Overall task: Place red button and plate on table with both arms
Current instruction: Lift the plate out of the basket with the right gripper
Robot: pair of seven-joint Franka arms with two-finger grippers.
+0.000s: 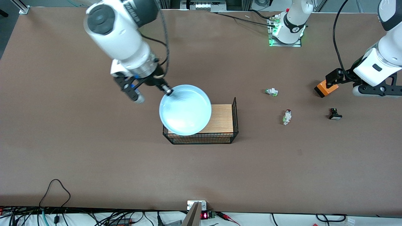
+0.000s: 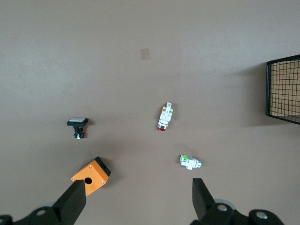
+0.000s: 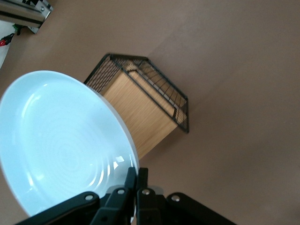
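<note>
The right claw (image 1: 168, 91) pinches the rim of the plate (image 1: 185, 110), which hangs over the wooden rack (image 1: 220, 121); glossy and stiff, it could slip. The red button (image 1: 286, 116) lies on the tabletop (image 1: 94, 150), light, best grasped across its body. The left claw (image 2: 136, 199) hovers spread wide over the orange box (image 2: 91, 176).

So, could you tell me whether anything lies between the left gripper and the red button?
Nothing visible does. The left gripper, open, hangs over bare table near the orange box; the red button lies apart, between the green switch and black switch.
</note>
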